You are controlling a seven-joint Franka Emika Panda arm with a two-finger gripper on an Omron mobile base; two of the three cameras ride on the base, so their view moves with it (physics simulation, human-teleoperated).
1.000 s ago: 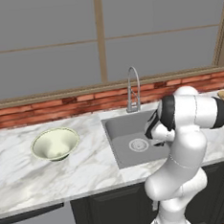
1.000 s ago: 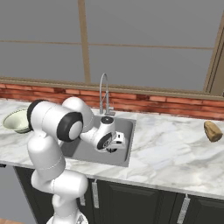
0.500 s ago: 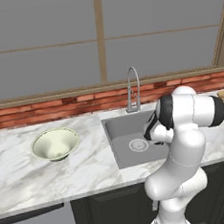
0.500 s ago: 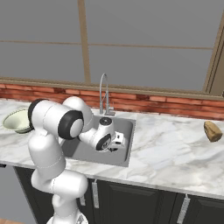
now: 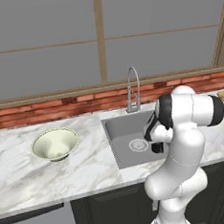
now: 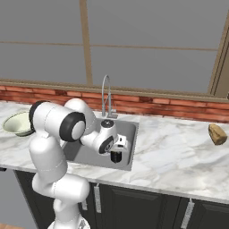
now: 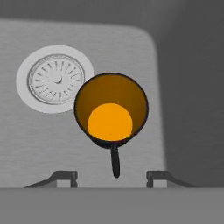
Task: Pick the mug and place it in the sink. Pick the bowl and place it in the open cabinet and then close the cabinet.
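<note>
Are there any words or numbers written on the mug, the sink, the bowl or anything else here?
No, there is nothing to read anywhere.
The mug: plain black outside, orange inside, no writing.
The sink: plain grey, and its round drain has only slots, no letters.
The bowl: pale, no label.
The faucet, the brick strip and the marble counter: no signs or numbers.

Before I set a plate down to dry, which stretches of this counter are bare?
The marble between the bowl and the sink is bare, and so is the wide stretch right of the sink up to the brown lump. The sink is crowded: the mug stands by the drain, with the open end effector above it.
</note>
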